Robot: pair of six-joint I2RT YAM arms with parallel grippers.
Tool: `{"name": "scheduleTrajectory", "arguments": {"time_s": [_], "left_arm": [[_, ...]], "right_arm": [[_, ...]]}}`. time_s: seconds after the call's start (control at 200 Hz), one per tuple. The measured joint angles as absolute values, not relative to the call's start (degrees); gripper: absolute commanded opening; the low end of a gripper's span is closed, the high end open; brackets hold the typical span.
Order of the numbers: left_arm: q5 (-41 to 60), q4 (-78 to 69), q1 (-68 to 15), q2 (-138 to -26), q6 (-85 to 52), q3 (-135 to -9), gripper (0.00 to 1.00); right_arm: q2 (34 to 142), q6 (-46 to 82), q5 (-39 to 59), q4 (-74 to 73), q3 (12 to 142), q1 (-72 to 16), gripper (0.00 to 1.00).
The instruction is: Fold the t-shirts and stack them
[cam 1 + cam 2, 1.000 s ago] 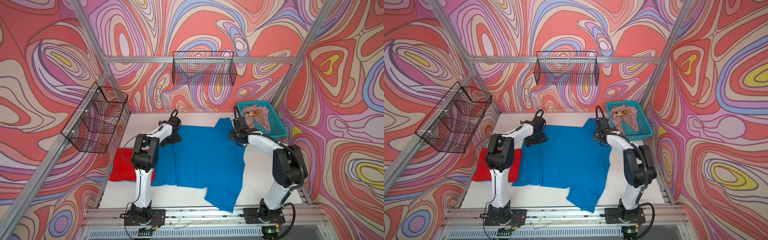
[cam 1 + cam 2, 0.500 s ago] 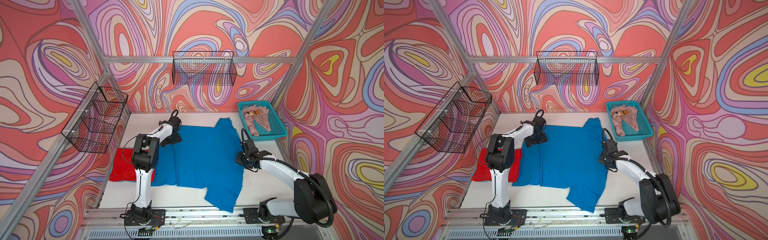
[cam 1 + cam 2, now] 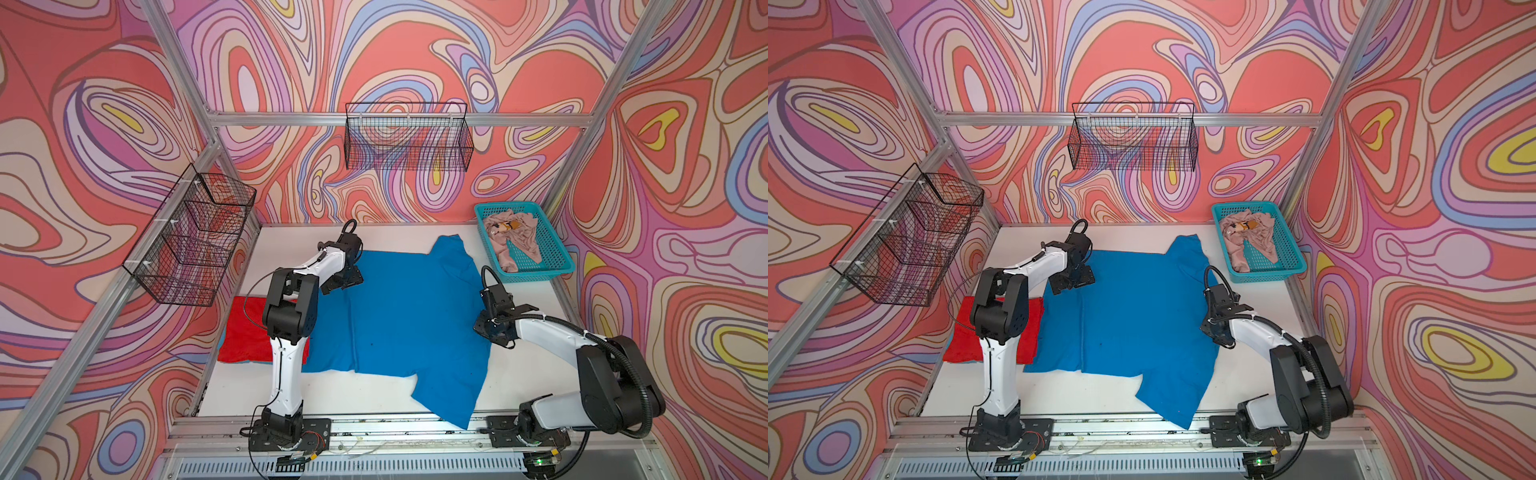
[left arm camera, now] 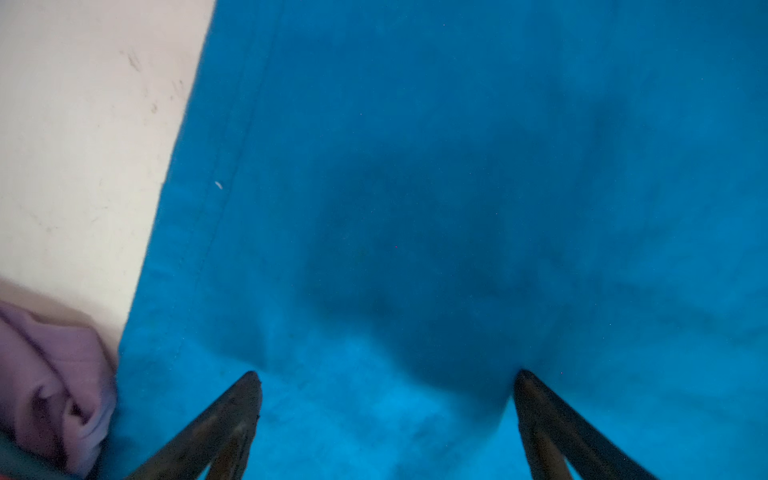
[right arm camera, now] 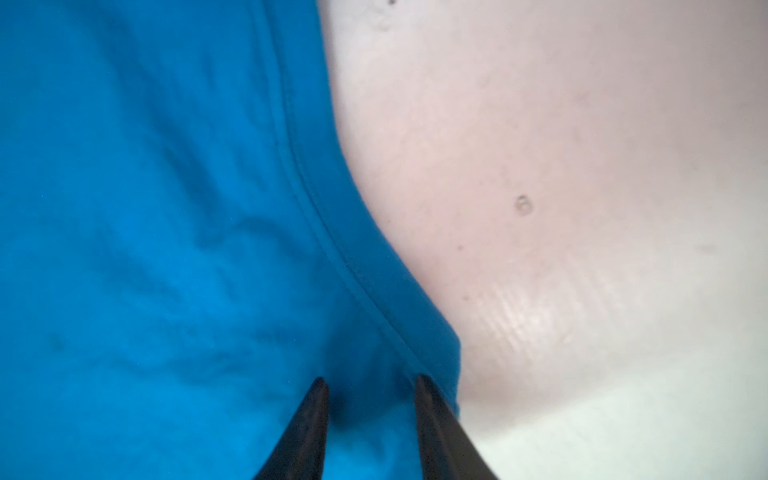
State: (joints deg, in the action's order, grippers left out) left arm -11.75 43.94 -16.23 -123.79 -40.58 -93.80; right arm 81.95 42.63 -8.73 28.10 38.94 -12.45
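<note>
Where the white counter (image 3: 353, 395) meets the front rail, I see one sleeve of the plain bright blue cloth t-shirt (image 3: 407, 316) reaching the edge. The rest lies spread flat across the middle. The right hand (image 5: 370, 382) sits low at the shirt's right edge. In its wrist view the fingers stand a narrow gap apart over the stitched hem, and I cannot tell whether any cloth is pinched. To the left lies the folded plain red t-shirt (image 3: 243, 336), just beside the blue one. Farther back, the left hand (image 4: 386, 374) is down at the blue shirt's far left corner, fingers spread wide with only flat cloth between them. In the far right corner, the turquoise plastic mesh basket (image 3: 550, 255) holds the crumpled beige-pink t-shirt with an orange-black print (image 3: 517, 239).
</note>
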Motion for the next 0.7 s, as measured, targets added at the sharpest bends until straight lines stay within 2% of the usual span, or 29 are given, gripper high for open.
{"name": "scheduleTrajectory", "arguments": {"time_s": [0.23,0.521,0.701], "left_arm": [[-11.1,44.0,-17.7,-123.7,-40.6,-93.7,0.98],[-7.2,43.9,-18.1,-121.8,-40.8,-91.9,1.00],[-5.1,44.9,-18.2,-114.8,-41.3,-89.1,1.00]], "right_arm": [[86.1,37.2,-14.1,31.1,43.6,-7.8,0.38],[83.6,32.4,-16.8,35.5,48.8,-7.6,0.56],[79.3,31.2,-13.5,35.6,51.2,-8.4,0.61]]}}
